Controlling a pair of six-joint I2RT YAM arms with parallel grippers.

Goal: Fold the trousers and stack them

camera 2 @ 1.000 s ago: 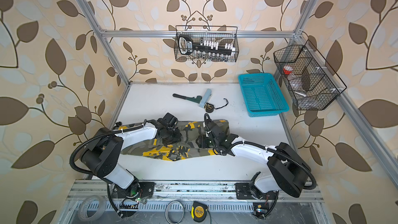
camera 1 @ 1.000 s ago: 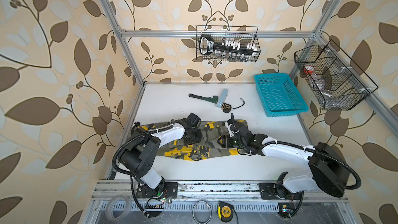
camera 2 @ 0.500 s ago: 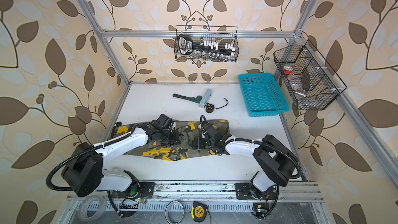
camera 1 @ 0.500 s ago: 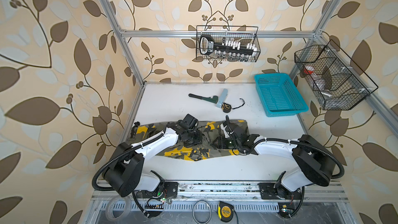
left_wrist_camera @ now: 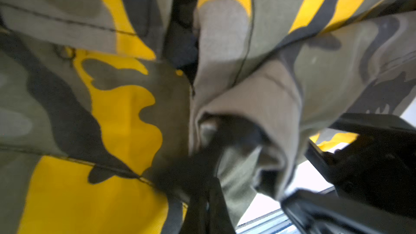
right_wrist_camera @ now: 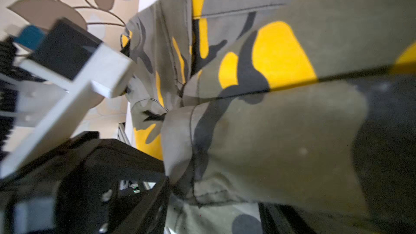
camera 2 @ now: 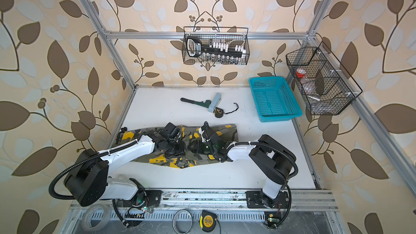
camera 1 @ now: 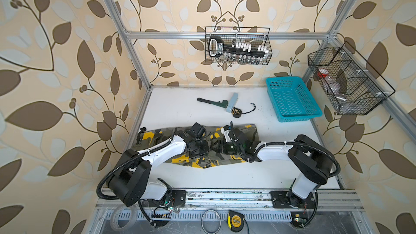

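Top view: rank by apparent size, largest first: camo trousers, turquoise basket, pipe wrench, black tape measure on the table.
1. camouflage trousers
2. turquoise basket
3. pipe wrench
4. black tape measure
The basket sits farther from the camera than the trousers, but the gap in size looks too wide for that to flip the order.

Matt woven cloth trousers [camera 1: 202,162], perforated plastic basket [camera 1: 283,79]

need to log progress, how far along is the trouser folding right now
Early on. Done: the trousers lie in one long strip across the table, the legs seemingly laid together. In hand: the left gripper is shut on bunched cloth near the middle; the right gripper sits close beside it, its grip unclear. Left: the crosswise folds and the stacking; the strip is at full length.
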